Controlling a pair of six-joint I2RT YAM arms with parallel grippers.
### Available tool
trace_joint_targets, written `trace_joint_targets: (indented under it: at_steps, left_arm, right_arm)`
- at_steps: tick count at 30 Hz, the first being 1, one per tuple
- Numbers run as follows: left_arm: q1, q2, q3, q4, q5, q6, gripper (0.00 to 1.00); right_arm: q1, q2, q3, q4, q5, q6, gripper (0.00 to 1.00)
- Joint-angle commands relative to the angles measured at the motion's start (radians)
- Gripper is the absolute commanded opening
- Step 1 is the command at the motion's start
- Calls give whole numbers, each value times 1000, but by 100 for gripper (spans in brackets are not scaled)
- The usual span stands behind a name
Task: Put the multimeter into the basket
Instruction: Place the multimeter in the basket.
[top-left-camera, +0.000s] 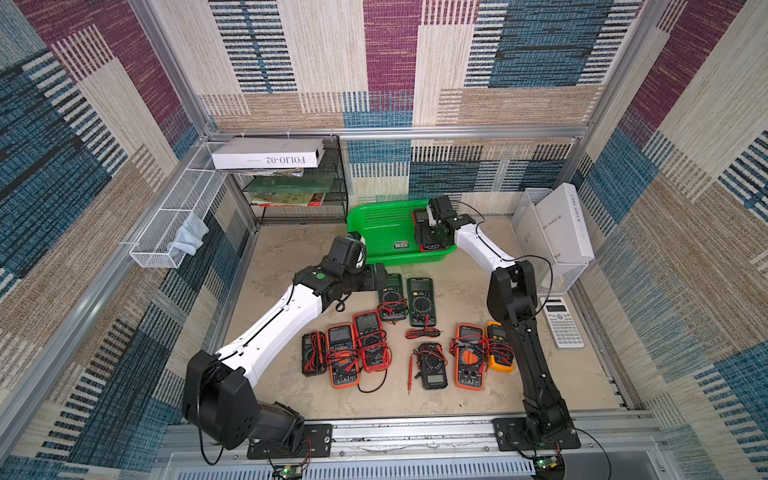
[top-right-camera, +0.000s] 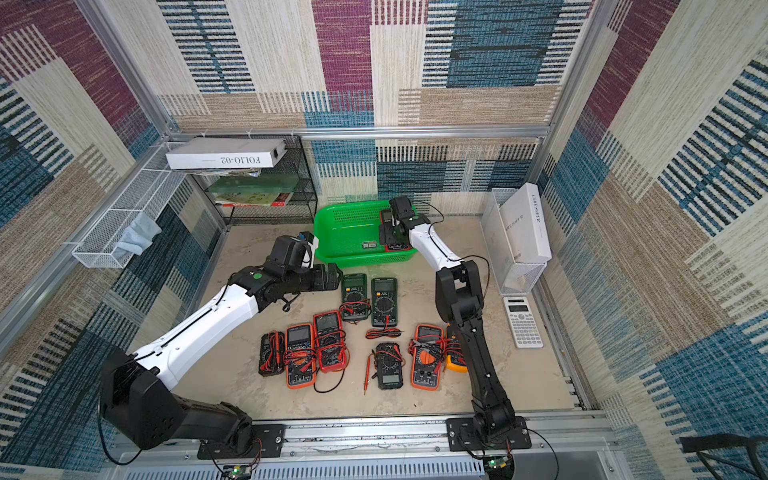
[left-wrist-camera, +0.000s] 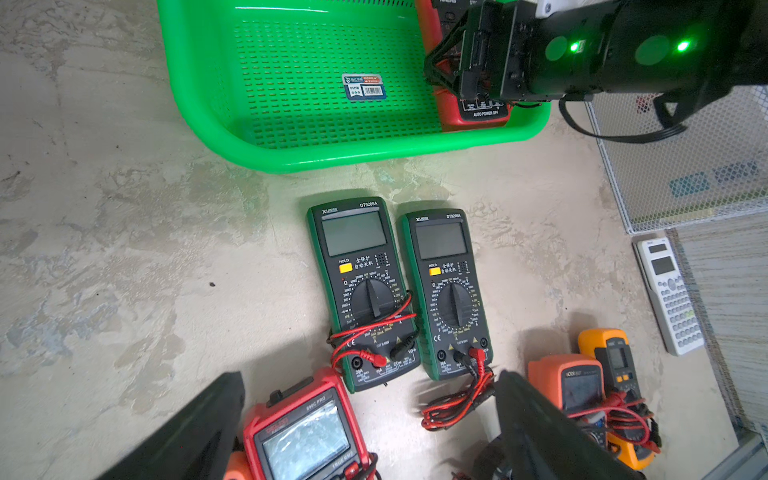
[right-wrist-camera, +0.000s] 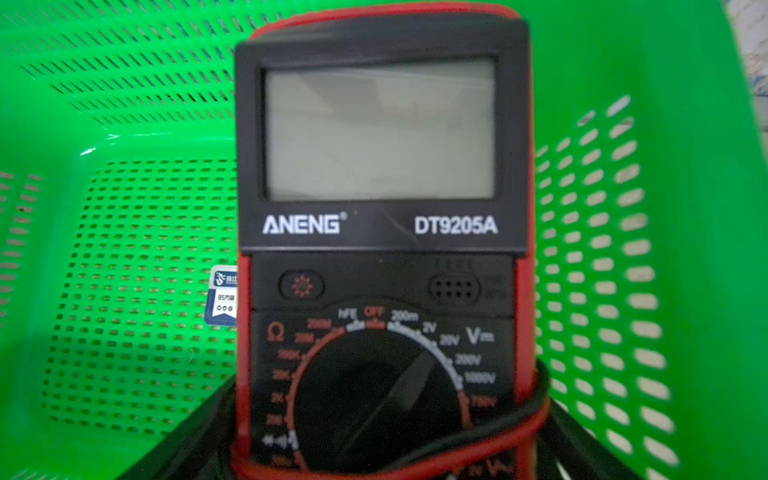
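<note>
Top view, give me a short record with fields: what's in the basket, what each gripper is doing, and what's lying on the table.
Basket: one red meter, at the end toward the right arm.
Right gripper: shut on the red meter, inside the basket.
Left gripper: open, empty, above the table near the green meters.
Table: eight meters outside the basket; the two green meters lie nearest it.
Other: calculator at the table's right edge.
</note>
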Motion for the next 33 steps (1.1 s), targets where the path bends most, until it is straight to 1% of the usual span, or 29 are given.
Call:
trace_joint_targets:
  at_steps: [1, 5, 15, 27, 31, 33]
  left_arm:
    - [-1, 2, -1, 3, -6, 4, 99]
    - [0, 8, -1, 3, -4, 4, 99]
    - [1, 19, -2, 4, 4, 2, 99]
    - [0, -13, -12, 0, 1, 0, 99]
    - [0, -13, -12, 0, 3, 1, 99]
    - [1, -9, -12, 1, 6, 1, 99]
  right_arm:
    - [-3, 11, 5, 13, 28, 8, 94]
    - [-5, 17, 5, 10, 43, 10, 100]
    - [-7, -2, 10, 5, 49, 11, 99]
    - [-8, -19, 12, 0, 79, 20, 100]
    - [-10, -19, 25, -18, 83, 43, 99]
    - [-11, -38, -6, 13, 70, 40, 99]
